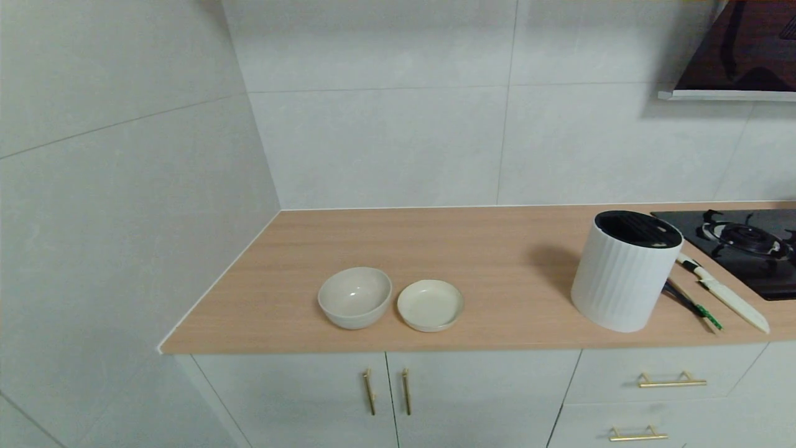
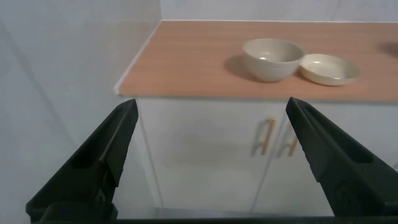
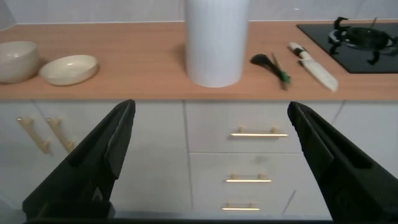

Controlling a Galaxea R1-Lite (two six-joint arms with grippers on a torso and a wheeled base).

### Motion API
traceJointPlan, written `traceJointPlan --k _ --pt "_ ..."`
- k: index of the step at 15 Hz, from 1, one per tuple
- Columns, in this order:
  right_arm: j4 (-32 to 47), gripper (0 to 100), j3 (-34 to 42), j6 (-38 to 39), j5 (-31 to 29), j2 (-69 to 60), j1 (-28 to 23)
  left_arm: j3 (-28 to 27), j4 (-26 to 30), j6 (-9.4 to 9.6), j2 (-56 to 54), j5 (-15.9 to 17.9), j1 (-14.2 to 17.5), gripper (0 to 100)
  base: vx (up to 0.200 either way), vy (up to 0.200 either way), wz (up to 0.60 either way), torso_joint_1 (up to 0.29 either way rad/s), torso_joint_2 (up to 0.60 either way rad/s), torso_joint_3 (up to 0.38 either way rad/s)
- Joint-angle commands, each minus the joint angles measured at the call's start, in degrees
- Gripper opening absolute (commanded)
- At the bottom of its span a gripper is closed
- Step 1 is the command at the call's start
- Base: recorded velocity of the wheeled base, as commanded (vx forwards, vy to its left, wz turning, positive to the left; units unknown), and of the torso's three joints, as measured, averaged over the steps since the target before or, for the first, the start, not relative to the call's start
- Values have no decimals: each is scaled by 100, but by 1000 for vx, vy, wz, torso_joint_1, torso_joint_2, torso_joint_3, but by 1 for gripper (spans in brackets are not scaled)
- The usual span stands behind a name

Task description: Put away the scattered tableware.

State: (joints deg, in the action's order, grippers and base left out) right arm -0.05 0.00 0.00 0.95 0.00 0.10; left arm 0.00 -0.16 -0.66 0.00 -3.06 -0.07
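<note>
The left gripper (image 2: 210, 106) points level, its two dark fingers spread wide and nothing between them, out in front of the counter and above counter height. The right gripper (image 3: 210, 107) is likewise agape and empty, facing the drawers (image 3: 258, 132). Both are well apart from any tableware, so I judge that no pick has begun.

In the head view, the bowl (image 1: 355, 297) stands upright on the wooden counter (image 1: 435, 239), near its front edge. The shallow dish (image 1: 430, 303) lies at the bowl's 3 o'clock, just beside it. Well apart, at 3 o'clock from the dish, stands the white ribbed holder (image 1: 624, 274), its dark slotted top open to take cutlery. At the holder's 3 o'clock the knife (image 1: 724, 294) lies flat, handle toward 11 o'clock and blade tip toward 5 o'clock. Between knife and holder lies a dark utensil (image 1: 691, 303) with a green mark, possibly a spoon with a chopstick alongside, though the view is too poor to be sure. The hob (image 1: 743, 246) sits at the holder's 2 o'clock.

The slender pieces lie loose beside the holder, which is likely their home, on the right arm's side. The bowl and dish lie nearer the left arm and would probably stack.
</note>
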Motion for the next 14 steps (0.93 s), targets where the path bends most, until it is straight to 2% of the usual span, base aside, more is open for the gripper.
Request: traceJointPlan --k 1,2,14 --pt "-4 100 0 0 2 0 -1 0 -2 -4 9 -10 7 100 0 200 0 7 -2 2" --pt "-4 100 0 0 2 0 -1 0 -2 4 9 -2 -1 100 0 200 0 -2 -2 7" --pt "-4 100 0 0 2 0 -1 0 -2 4 9 -2 -1 100 0 0 0 0 0 0"
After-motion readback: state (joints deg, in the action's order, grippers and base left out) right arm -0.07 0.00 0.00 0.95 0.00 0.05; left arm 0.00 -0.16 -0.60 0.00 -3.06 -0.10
